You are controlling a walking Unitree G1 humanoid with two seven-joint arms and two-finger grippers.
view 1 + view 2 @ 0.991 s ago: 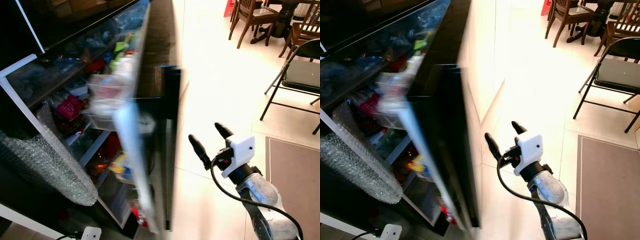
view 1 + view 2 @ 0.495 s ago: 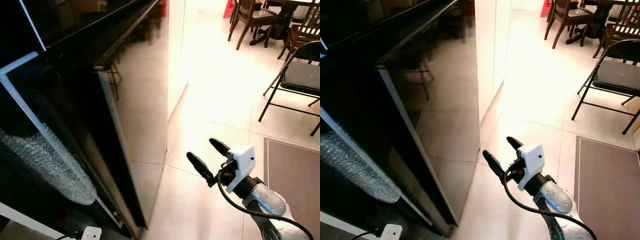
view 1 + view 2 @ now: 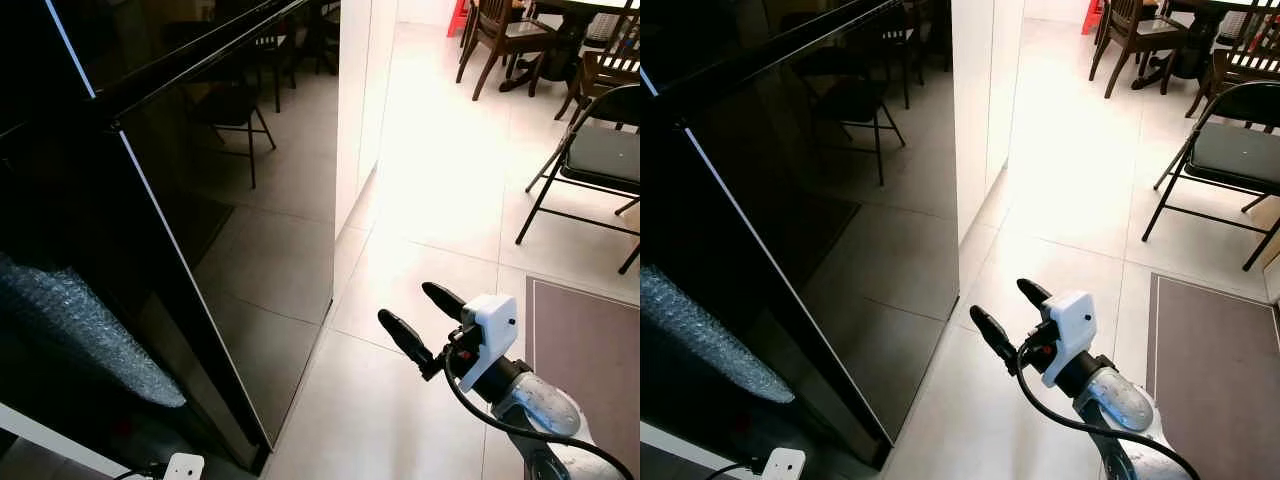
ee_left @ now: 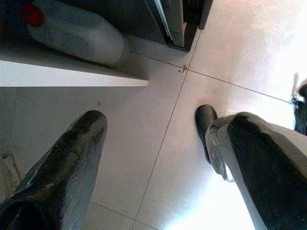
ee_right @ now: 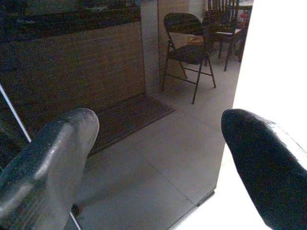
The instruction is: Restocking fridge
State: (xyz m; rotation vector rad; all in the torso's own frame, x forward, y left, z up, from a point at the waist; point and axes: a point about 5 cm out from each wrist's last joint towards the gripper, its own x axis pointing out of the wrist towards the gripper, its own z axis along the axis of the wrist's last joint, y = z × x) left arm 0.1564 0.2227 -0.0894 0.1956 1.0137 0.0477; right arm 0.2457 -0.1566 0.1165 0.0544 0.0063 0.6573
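Note:
The fridge's glossy black door (image 3: pixel 240 230) covers the shelves and mirrors the tiled floor and a folding chair. My right gripper (image 3: pixel 408 304) hovers open and holds nothing, high over the floor, to the right of the door's lower corner and apart from it. In the right wrist view its fingers (image 5: pixel 53 158) point at the dark door face. The left gripper (image 4: pixel 165 124) hangs open over the floor tiles by the fridge's base, with nothing between its fingers.
Bubble wrap (image 3: pixel 80 320) lies against the dark front left of the door. A white jug with a red cap (image 4: pixel 76 33) lies by the base. A black folding chair (image 3: pixel 590 160), a brown mat (image 3: pixel 590 350) and wooden dining chairs (image 3: pixel 500 35) stand to the right.
The fridge door has swung from open to across the shelves, hiding the stocked food. My right gripper stays open in nearly the same place, a little lower.

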